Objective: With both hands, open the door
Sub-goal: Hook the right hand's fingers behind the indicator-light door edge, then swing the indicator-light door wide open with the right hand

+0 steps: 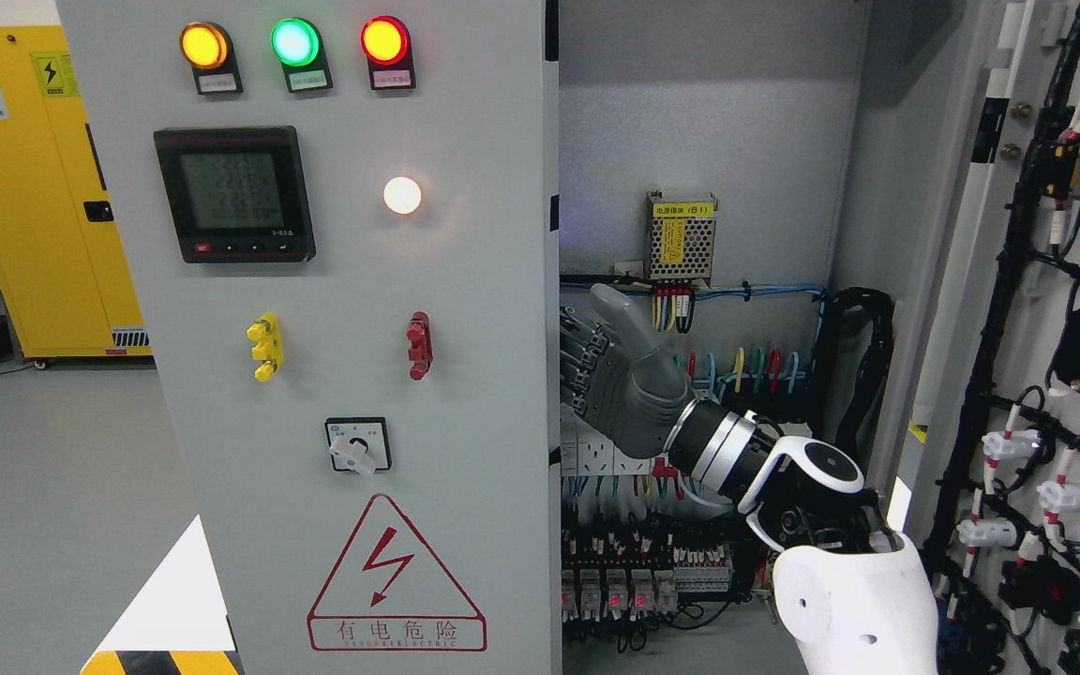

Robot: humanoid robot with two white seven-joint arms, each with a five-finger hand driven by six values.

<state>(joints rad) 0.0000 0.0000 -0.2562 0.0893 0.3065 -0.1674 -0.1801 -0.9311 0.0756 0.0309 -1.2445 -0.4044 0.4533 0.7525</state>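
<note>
Reaching in from the lower right of the frame, the right robot hand (607,375) holds its open fingers (580,361) behind the inner edge of the grey sheet-metal cabinet door (352,281) occupying centre-left. Opening appears underway; next, judged, pushing that door leftward. No left robot hand visible.

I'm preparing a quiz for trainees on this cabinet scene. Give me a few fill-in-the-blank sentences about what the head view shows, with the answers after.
1. The right robot hand reaches to the edge of the left door from the ____ side of the picture.
2. Of the three round lamps at the door's top, the middle lamp is ____.
3. The triangular warning sign near the door's bottom shows a ____ bolt.
4. The right door stands ____, showing its wiring.

Answers: right; green; lightning; open
</note>
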